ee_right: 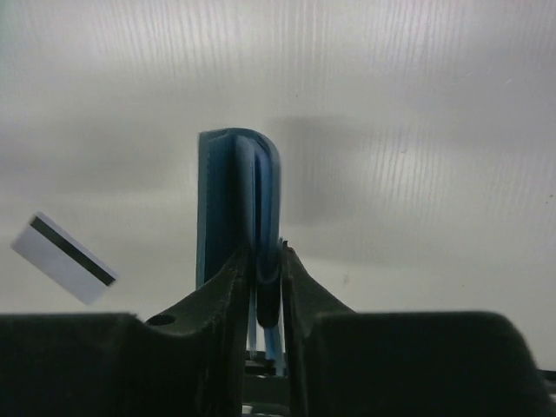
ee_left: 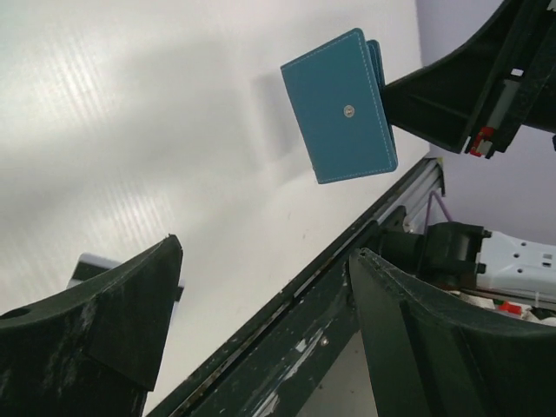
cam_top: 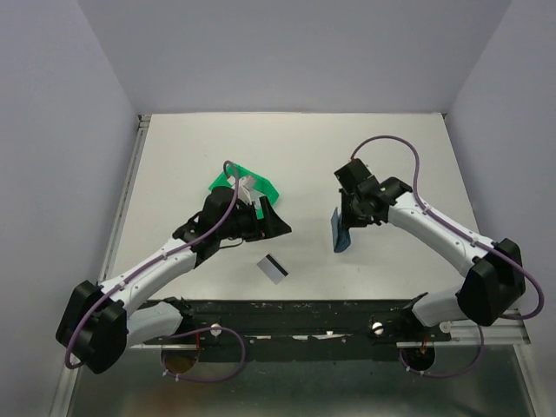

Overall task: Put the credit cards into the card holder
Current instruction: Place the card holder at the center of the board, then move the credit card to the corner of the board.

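Observation:
One silvery credit card (cam_top: pixel 273 268) with a dark stripe lies flat on the table near the front edge. It also shows in the right wrist view (ee_right: pixel 65 258), and one corner shows in the left wrist view (ee_left: pixel 85 264). The slate-blue card holder (cam_top: pixel 340 233) is held on edge above the table by my right gripper (cam_top: pixel 354 211), which is shut on it. It is folded, with its stud facing the left wrist camera (ee_left: pixel 343 109). In the right wrist view the jaws (ee_right: pixel 267 252) pinch its lower edge (ee_right: pixel 233 200). My left gripper (cam_top: pixel 276 217) is open and empty (ee_left: pixel 265 252), left of the holder.
A green plastic bin (cam_top: pixel 265 186) sits behind the left gripper with something white (cam_top: pixel 250 184) in it. The dark base rail (cam_top: pixel 295 308) runs along the table's near edge. Grey walls enclose the left, back and right sides.

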Controlling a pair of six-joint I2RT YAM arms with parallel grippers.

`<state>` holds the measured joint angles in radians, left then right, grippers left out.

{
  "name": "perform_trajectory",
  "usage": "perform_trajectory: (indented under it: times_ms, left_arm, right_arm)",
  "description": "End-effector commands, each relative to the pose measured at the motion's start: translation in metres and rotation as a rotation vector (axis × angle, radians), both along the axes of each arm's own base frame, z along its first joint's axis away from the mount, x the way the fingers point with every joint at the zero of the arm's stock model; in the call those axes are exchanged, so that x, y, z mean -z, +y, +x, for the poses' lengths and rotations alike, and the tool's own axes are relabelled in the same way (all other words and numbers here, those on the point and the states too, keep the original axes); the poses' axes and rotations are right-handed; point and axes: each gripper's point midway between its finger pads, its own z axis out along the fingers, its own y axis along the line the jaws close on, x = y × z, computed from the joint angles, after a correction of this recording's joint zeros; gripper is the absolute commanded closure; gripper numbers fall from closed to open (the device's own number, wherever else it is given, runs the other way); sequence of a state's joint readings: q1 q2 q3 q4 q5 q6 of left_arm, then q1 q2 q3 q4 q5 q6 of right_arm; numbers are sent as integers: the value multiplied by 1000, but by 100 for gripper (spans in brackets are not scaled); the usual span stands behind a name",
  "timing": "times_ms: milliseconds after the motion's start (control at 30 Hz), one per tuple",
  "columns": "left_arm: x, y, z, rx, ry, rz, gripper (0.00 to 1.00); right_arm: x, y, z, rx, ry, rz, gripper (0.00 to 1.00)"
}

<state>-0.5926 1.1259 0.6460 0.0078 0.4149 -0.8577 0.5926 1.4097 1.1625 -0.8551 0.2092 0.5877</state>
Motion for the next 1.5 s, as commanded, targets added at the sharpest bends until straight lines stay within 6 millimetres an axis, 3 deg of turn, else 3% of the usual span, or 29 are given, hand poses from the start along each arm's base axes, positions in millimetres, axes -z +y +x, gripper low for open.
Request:
perform_trajectory:
  times_ms: [0, 100, 133, 233, 333, 400, 533, 667, 800, 900, 1067, 1200, 1467]
  left_arm:
    - [31, 27, -15, -49, 54, 134, 11]
    - [43, 38, -26, -69, 83, 159, 11]
    - [46, 40, -29, -73, 92, 165, 11]
    - [59, 47, -39, -80, 136, 184, 11]
    - [73, 55, -47, -97, 178, 215, 11]
    - [82, 61, -51, -111, 205, 249, 11]
    - [93, 67, -60, -134, 251, 282, 13]
    - [107, 70, -64, -165, 279, 303, 26]
    - [108, 72, -50, -212, 219, 308, 39]
    - [98, 68, -27, -229, 134, 326, 48]
    - [105, 54, 2, -205, 94, 396, 60]
    - [125, 44, 6, -160, 114, 459, 60]
    - [161, 48, -12, -130, 176, 598, 64]
  right_arm:
    - [14, -4, -16, -21, 32, -8, 59]
    - [13, -15, -21, 4, 3, -24, 40]
    - [12, -21, -21, 16, -3, -50, 38]
    - [6, -31, -25, 17, -14, -84, 37]
    - [-5, -24, -30, -6, -58, 3, 37]
    - [-14, -2, -33, -87, -113, 145, 42]
    - [-25, 65, -53, -338, -97, 492, 46]
    - [-15, 104, -66, -473, -4, 674, 54]
    - [3, 109, -63, -467, 34, 668, 57]
    - [7, 110, -67, -476, 48, 683, 57]
    - [15, 97, -70, -435, 35, 641, 57]
    - [17, 91, -76, -421, 31, 627, 57]
    - [16, 80, -82, -417, 10, 603, 57]
